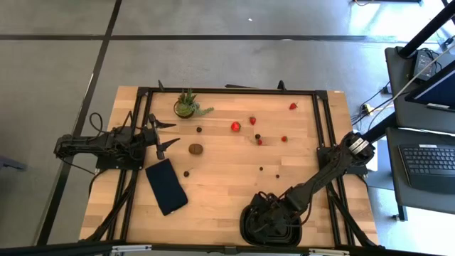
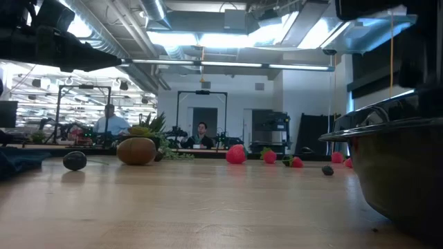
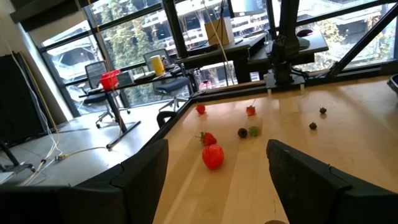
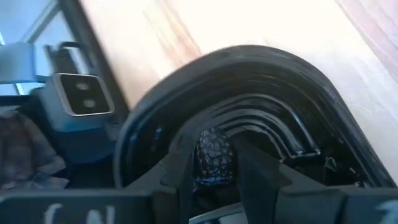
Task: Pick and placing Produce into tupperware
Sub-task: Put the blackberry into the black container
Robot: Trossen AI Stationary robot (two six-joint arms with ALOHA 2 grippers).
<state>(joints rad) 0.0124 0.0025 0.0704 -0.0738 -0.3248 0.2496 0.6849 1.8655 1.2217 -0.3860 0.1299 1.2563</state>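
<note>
Wooden table (image 1: 227,185): right fingers (image 4: 214,163) clamp a dark berry (image 4: 213,155) over the tupperware (image 4: 323,112); left fingers (image 3: 143,180) spread; nothing legible.

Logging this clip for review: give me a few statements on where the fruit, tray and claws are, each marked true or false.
1. The right claw is over the black tray, shut on a dark berry. True.
2. The left claw holds the kiwi. False: its fingers are open and empty; the kiwi lies on the table.
3. Strawberries are already in the tray. False: the strawberries, such as the biggest one, still lie on the table.
4. The potted plant stands near the table's far edge. True.
5. The navy slab lies inside the tray. False: it lies on the table, apart from the tray.
</note>
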